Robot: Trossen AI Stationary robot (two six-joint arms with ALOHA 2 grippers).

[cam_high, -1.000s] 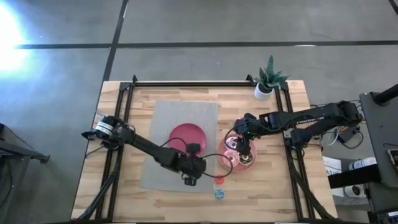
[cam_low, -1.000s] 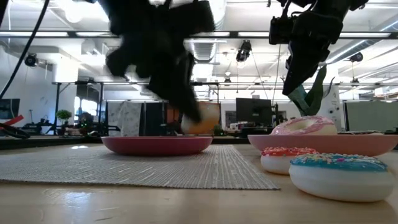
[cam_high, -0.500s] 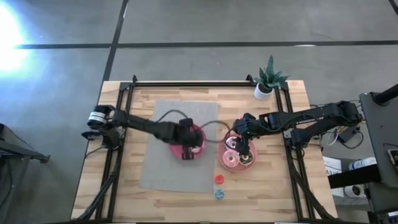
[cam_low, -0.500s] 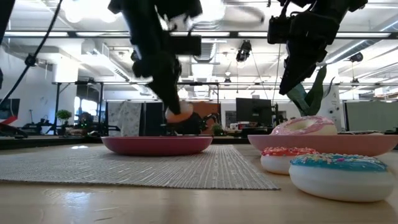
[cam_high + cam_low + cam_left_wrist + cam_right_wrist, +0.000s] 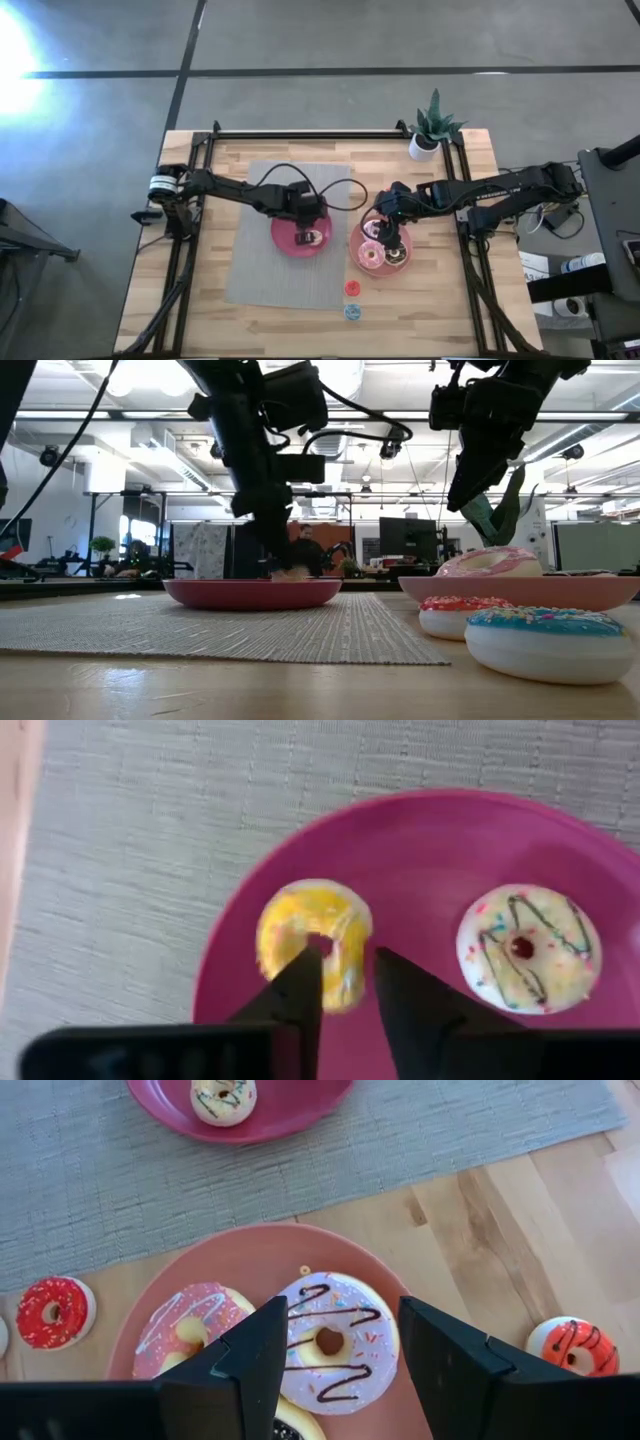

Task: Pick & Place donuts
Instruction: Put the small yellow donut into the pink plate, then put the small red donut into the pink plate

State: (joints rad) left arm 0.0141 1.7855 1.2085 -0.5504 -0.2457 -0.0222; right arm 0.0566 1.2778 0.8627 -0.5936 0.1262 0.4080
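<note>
My left gripper [image 5: 306, 228] is down over the magenta plate [image 5: 282, 243] on the grey mat, opening to let go of a small yellow donut [image 5: 313, 942]. A white donut with dark drizzle [image 5: 527, 948] lies beside it on that plate. My right gripper [image 5: 340, 1342] is open and hovers well above the pink plate [image 5: 356, 247], its fingers on either side of a white-pink sprinkled donut [image 5: 335, 1338], touching nothing. A pink donut [image 5: 188, 1325] and a dark one [image 5: 292, 1427] also lie on this plate. Small red [image 5: 351, 288] and blue [image 5: 351, 312] donuts rest on the wood. My left gripper [image 5: 348, 960] comes from above, pointing down. One finger [image 5: 303, 988] stands in the yellow donut's hole and the other [image 5: 398, 988] outside the ring, with the ring's side [image 5: 350, 970] between them. The donut lies flat, down at the magenta plate's surface [image 5: 290, 572].
A potted plant [image 5: 428, 135] stands at the far right corner. An orange-red donut [image 5: 568, 1346] lies on the wood beyond the far edge of the pink plate. The grey mat [image 5: 258, 265] has bare room toward the left and near edges. Black frame rails run along the table's sides.
My left gripper has carried the yellow donut from the mat's near edge toward the far edge, over the magenta plate, then come down until the donut sits at the plate's surface.
</note>
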